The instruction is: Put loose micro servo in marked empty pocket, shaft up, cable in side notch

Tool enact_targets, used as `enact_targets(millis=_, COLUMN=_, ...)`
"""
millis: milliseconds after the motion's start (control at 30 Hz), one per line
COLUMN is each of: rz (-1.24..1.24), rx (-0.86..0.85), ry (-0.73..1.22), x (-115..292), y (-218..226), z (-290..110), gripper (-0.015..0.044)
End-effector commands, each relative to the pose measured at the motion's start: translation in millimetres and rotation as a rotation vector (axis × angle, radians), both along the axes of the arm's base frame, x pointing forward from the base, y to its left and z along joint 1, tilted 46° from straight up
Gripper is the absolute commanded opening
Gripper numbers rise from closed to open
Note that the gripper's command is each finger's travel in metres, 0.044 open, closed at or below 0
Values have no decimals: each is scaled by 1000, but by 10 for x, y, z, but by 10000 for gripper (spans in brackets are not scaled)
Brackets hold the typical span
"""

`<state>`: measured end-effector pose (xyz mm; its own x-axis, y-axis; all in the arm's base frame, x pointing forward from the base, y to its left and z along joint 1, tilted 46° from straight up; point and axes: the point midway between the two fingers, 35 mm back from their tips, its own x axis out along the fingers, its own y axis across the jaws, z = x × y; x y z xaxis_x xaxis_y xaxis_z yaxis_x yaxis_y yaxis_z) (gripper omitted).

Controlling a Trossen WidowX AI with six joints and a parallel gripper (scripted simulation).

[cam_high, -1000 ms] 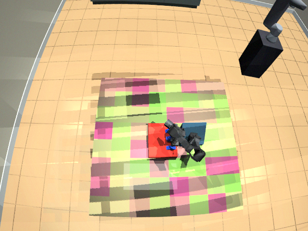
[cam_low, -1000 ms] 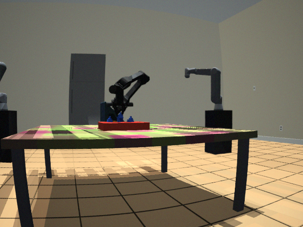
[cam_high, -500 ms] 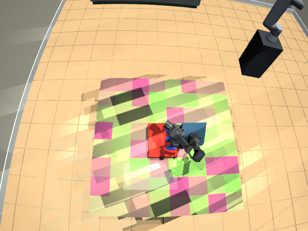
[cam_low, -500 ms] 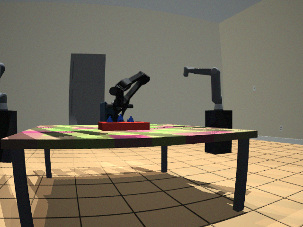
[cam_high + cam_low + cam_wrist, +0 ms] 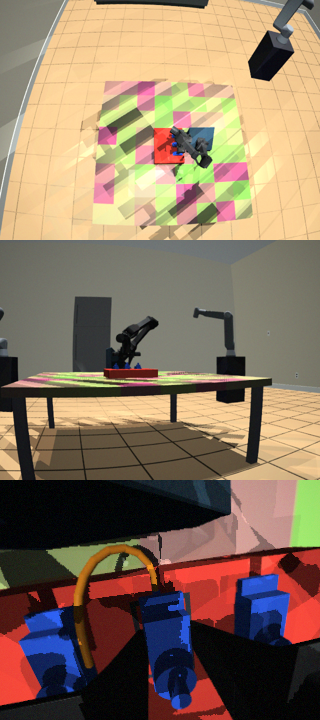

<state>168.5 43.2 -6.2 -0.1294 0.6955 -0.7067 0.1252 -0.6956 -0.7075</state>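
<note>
The loose blue micro servo (image 5: 174, 144) (image 5: 127, 366) (image 5: 171, 635) is the middle one of three on the red deck (image 5: 161, 156) (image 5: 131, 373) (image 5: 220, 587). My gripper (image 5: 166, 631) is shut on it, one dark finger on each side. The servo stands roughly upright at the marked pocket, whose dark outline (image 5: 187, 601) shows beside it. Its round output shaft points up, toward the wrist camera. Its orange cable (image 5: 79, 587) arches from its back end over to the left. The fingers and angle hide the ears and pocket edges, so I cannot tell whether it is fully down or the cable is in the notch.
Two other blue servos stand on the deck, one on each side: one (image 5: 172, 136) (image 5: 50, 650) is close to the cable's end, the other (image 5: 177, 153) (image 5: 265, 612) is on the wrist view's right. A dark blue panel (image 5: 205, 134) (image 5: 200, 500) stands behind the deck.
</note>
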Motion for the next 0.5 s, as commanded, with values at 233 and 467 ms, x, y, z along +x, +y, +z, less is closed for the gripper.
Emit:
enact_targets(millis=233, rz=-6, rx=3, ry=1, x=-9, y=30, z=-31, gripper=79)
enact_targets(millis=467, rz=-6, rx=2, ry=1, x=-6, y=15, z=-19, gripper=187)
